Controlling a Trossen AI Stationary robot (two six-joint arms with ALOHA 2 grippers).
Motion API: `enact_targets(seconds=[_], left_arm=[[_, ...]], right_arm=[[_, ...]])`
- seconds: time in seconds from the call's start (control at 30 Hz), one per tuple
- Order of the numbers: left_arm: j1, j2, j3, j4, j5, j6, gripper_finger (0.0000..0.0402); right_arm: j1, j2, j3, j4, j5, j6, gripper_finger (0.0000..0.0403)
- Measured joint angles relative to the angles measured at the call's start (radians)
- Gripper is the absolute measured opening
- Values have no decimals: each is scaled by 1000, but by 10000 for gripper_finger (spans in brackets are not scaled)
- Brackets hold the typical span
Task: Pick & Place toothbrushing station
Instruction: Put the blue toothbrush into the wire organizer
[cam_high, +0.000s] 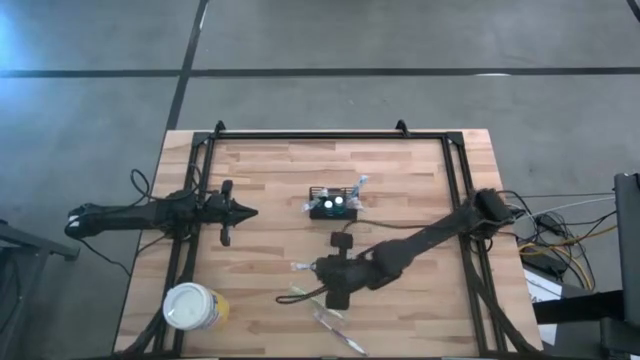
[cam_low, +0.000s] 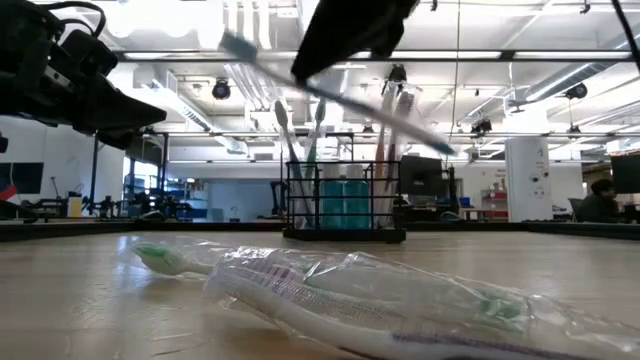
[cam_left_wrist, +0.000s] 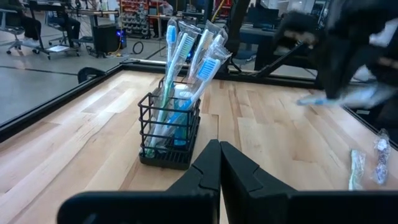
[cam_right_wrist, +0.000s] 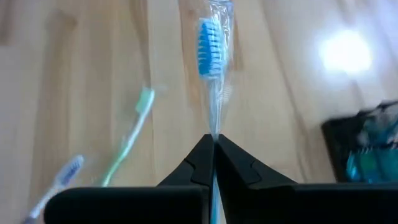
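Overhead, butcher-block table (cam_high: 400, 170), concrete floor, right claw (cam_right_wrist: 214, 142) pinching wrapped toothbrush (cam_right_wrist: 213, 56), left claw (cam_left_wrist: 219, 155) closed

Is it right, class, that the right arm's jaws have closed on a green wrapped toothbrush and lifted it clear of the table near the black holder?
Not quite: the toothbrush held by the right gripper has blue bristles, as the right wrist view shows. The green one lies on the table. It is wrapped, lifted, and near the black holder.
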Motion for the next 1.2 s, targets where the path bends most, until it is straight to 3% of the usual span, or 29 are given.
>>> enact_targets(seconds=[0.33,0.6,1.2], left_arm=[[0,-1,0,0,0,9,3],[0,-1,5,5,-3,57,3],[0,-1,9,105,-2,98,3]], right_arm=[[0,-348,-381,438,-4,-205,8],[-2,-699,-742,749,-4,-335,8],[-2,-1344,-1237,912,-9,-521,8]])
